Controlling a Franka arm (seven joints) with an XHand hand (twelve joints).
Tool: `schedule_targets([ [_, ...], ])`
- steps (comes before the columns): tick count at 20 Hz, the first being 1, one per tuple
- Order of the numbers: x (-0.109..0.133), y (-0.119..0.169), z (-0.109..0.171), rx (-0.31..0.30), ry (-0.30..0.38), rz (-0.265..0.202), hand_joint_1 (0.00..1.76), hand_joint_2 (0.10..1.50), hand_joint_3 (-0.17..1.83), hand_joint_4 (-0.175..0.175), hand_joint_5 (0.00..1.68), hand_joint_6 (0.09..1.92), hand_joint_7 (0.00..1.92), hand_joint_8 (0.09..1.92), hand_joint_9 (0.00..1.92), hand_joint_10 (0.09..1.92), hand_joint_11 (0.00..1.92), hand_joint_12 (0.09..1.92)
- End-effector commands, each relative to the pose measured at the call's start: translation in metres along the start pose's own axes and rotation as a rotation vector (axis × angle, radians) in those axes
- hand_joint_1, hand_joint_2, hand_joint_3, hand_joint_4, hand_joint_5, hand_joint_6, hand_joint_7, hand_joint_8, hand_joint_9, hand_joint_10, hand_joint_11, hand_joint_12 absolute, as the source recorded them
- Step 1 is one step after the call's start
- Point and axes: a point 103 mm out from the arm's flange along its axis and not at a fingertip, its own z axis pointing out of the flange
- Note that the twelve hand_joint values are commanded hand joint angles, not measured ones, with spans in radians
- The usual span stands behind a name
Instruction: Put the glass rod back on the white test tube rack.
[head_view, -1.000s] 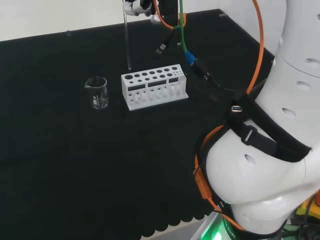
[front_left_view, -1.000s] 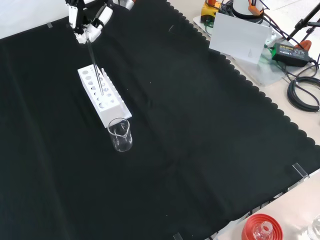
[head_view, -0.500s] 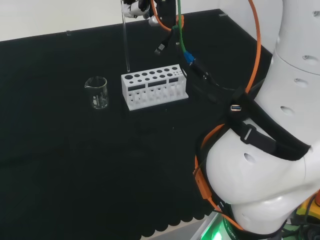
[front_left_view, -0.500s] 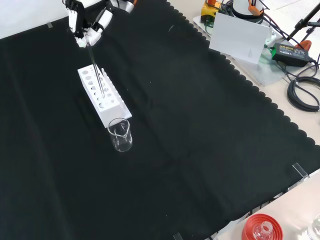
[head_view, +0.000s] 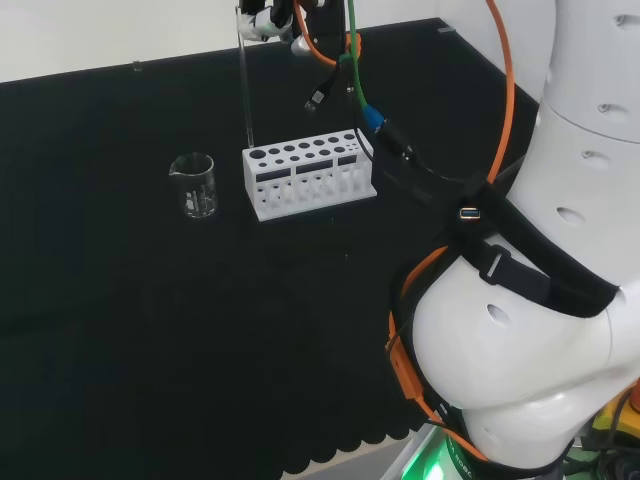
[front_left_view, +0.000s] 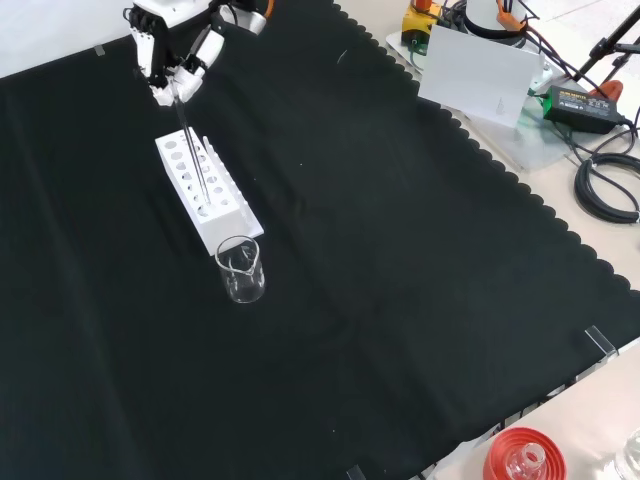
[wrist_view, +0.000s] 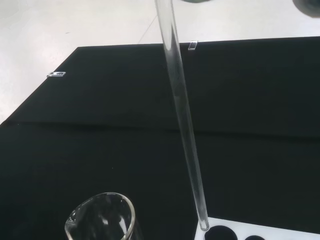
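Your hand (front_left_view: 168, 62) has its fingers pinched on the top of the glass rod (front_left_view: 190, 140) — rod hangs near upright, tip just above the end holes of the white test tube rack (front_left_view: 205, 195), not in one. Glass beaker (front_left_view: 241, 269) sits just beside the rack's end.
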Motion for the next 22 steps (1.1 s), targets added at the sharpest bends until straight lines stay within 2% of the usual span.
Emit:
schedule_targets([
  [1, -0.003, 0.003, 0.002, 0.013, 0.02, 0.002, 1.31, 1.07, -0.17, -0.175, 1.25, 0.55, 1.3, 0.57, 1.81, 0.32, 1.67, 0.63],
  [7, -0.005, 0.008, 0.007, 0.015, 0.031, -0.001, 1.31, 1.07, -0.17, -0.175, 1.25, 0.55, 1.3, 0.57, 1.81, 0.32, 1.67, 0.63],
  [9, -0.012, 0.012, 0.015, 0.011, 0.031, -0.032, 1.31, 1.07, -0.17, -0.175, 1.25, 0.55, 1.3, 0.57, 1.81, 0.32, 1.67, 0.63],
  [12, -0.011, 0.014, 0.016, 0.006, 0.027, -0.003, 1.31, 1.07, -0.17, -0.175, 1.25, 0.55, 1.3, 0.57, 1.8, 0.32, 1.67, 0.63],
  [15, -0.012, 0.014, 0.017, 0.014, 0.025, -0.011, 1.31, 1.07, -0.17, -0.175, 1.25, 0.55, 1.3, 0.57, 1.8, 0.32, 1.67, 0.63],
  [18, -0.017, 0.013, 0.018, -0.004, 0.046, 0.021, 1.31, 1.07, -0.17, -0.175, 1.25, 0.55, 1.3, 0.57, 1.8, 0.32, 1.67, 0.63],
  [22, -0.022, 0.011, 0.018, 0.007, 0.023, 0.015, 1.31, 1.07, -0.17, -0.175, 1.25, 0.55, 1.3, 0.57, 1.81, 0.32, 1.67, 0.63],
])
